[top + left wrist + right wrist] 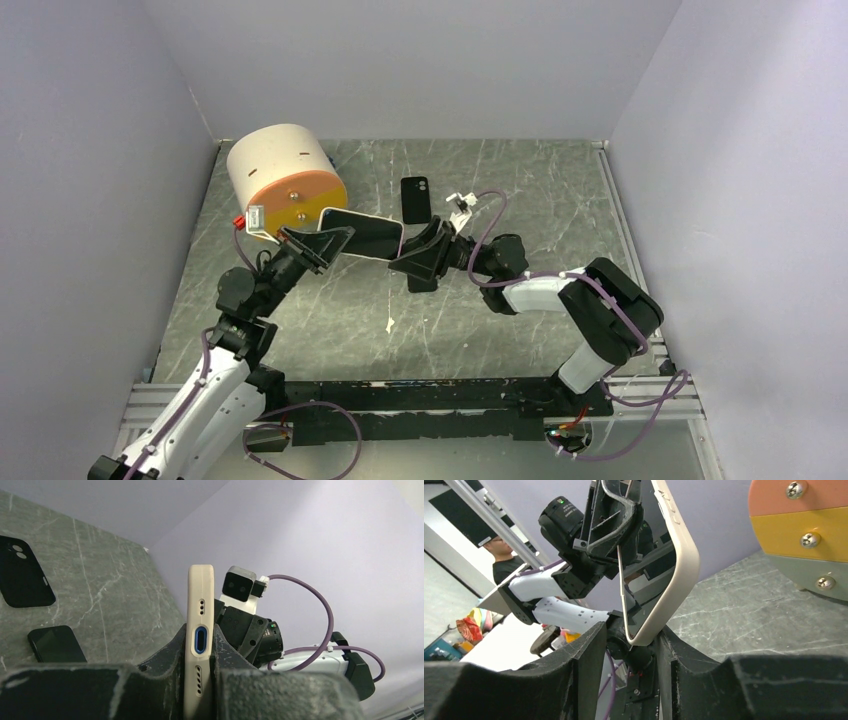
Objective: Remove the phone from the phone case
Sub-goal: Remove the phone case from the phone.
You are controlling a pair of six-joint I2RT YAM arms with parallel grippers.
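The left jaws are clamped on one short end of a cream-coloured rubbery phone case point(362, 235). They hold it in the air over the middle of the grey marbled surface point(520, 180). The dark glass-fronted phone point(646, 575) is seated inside, and its charging port shows through the case's cut-out in the left wrist view.

At 3 o'clock from that grip, the right jaws stand apart around the case's opposite corner. One finger point(689, 675) rests against the case's back and the other is clear of it.

Judged from this, the task is at an early stage. Both ends are reached, but the case lip has yet to be peeled off and the phone pushed free.

A pale cylinder with an orange and yellow face point(285, 180) lies at 10 o'clock from the case. A flat black phone-shaped item point(416, 200) lies at 1 o'clock.
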